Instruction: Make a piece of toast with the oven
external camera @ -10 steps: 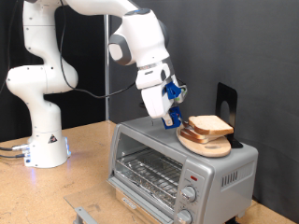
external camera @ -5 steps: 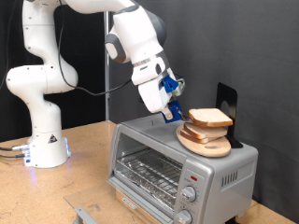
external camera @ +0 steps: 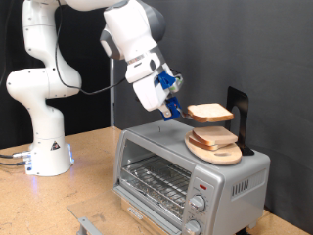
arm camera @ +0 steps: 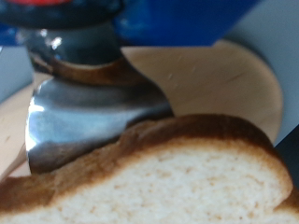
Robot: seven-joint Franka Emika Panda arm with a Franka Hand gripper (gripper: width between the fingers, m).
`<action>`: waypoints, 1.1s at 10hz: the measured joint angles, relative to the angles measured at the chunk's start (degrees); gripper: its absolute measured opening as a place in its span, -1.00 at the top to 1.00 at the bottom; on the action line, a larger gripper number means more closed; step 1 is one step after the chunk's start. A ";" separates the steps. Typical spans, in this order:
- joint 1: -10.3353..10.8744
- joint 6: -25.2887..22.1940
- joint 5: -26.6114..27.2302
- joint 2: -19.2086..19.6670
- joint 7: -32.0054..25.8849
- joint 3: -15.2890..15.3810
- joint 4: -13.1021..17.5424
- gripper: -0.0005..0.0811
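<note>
My gripper (external camera: 176, 110) is shut on a metal spatula that carries the piece of toast (external camera: 211, 113), a pale slice with a tan-brown crust, and holds it in the air above the round wooden board (external camera: 215, 147). The board rests on top of the silver oven (external camera: 186, 176). The oven's glass door is open, with its wire rack behind it and two knobs at the exterior view's right. In the wrist view the toast (arm camera: 168, 177) fills the near field, with the spatula's metal blade (arm camera: 75, 117) beside it and the board (arm camera: 215, 79) behind.
Two more slices of bread (external camera: 219, 139) lie on the board. A black stand (external camera: 238, 113) rises behind the board. The robot's white base (external camera: 44, 147) stands on the wooden table (external camera: 59, 201) at the exterior view's left. A grey object (external camera: 88, 225) lies at the table's front.
The gripper has lifted the slice off the board and risen, moving up and toward the exterior view's left. The slice now hangs clear above the board.
</note>
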 joint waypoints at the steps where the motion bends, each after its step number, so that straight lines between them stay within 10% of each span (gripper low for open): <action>1: -0.04 -3.33 0.00 -1.78 -0.06 -0.69 -0.63 -0.03; 6: 0.00 0.48 4.91 -4.50 -8.49 -2.92 -5.48 -0.01; 11: -0.65 -6.32 6.09 -12.85 -16.70 -11.00 -12.61 0.04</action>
